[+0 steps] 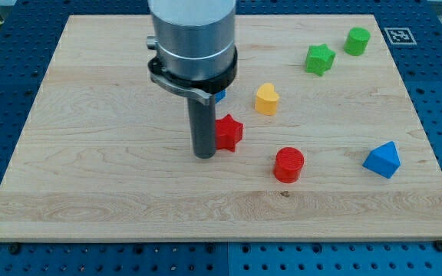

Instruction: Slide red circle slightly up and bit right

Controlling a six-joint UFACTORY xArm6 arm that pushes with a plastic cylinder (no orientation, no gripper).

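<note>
My tip (204, 156), the lower end of a plain rod with nothing on it to open or close, stands on the table (90, 176) touching the left side of the red star (229, 132). The red circle (288, 164) lies apart from it, to the right and nearer. Farther off sit the yellow heart (266, 99), green star (320, 59), green cylinder (357, 41) and, at near right, the blue triangle (382, 159).

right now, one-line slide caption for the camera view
My tip rests beside the red star, left of the red circle on the wooden board.
</note>
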